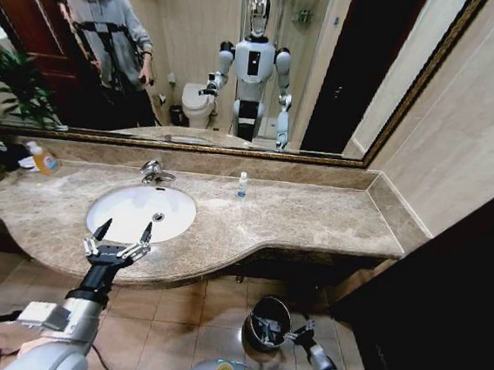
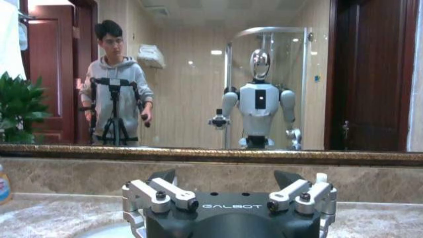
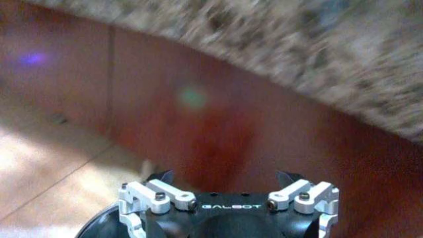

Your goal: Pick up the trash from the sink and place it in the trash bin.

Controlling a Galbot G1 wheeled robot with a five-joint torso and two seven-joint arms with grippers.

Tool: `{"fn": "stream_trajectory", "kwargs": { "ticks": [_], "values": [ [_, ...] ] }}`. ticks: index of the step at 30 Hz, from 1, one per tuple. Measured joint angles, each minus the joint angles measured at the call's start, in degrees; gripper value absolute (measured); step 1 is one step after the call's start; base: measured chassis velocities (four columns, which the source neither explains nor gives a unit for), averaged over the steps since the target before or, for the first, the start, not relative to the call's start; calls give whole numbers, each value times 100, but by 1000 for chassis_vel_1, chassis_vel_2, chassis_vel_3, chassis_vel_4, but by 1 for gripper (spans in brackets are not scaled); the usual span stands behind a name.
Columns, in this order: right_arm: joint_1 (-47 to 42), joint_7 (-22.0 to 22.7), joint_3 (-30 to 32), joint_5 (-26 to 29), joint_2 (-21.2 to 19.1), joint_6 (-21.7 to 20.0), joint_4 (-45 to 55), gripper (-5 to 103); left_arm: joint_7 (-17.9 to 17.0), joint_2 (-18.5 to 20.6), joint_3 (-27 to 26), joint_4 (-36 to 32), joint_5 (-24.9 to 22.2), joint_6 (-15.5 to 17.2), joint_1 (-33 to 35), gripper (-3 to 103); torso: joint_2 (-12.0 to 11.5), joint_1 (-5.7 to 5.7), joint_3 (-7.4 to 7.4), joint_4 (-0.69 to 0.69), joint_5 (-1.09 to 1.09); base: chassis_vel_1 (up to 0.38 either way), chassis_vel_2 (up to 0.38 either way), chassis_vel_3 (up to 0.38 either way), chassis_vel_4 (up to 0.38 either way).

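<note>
Soap bottle (image 1: 44,160) and small bottle (image 1: 242,184) beside sink (image 1: 130,217).

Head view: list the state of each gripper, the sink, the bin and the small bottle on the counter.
left gripper: open, empty, over the counter's front edge.
right gripper: open, low beside the bin.
sink: bare, no trash visible.
trash bin: upright on the floor, bits inside.
white-capped bottle: upright on the counter, to the right of the sink.
</note>
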Motion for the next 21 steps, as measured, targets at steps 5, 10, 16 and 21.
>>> {"fn": "stream_trajectory", "kwargs": {
  "ticks": [5,10,16,21],
  "values": [
    [-626,286,348,426,-53,53,982,100,0,0,0,0,0,0,0,100,0,0,0,0,0,0,0,0,0],
    [-1299,292,1151,625,216,290,2113,100,0,0,0,0,0,0,0,100,0,0,0,0,0,0,0,0,0],
    [-2092,280,1978,1099,422,300,3961,100,0,0,0,0,0,0,0,100,1,0,0,-2,-2,0,0,0,0],
    [-1837,188,1835,1393,257,-240,4753,100,0,0,0,0,0,0,0,100,1,0,0,-2,-2,0,0,0,0]
  ]
}}
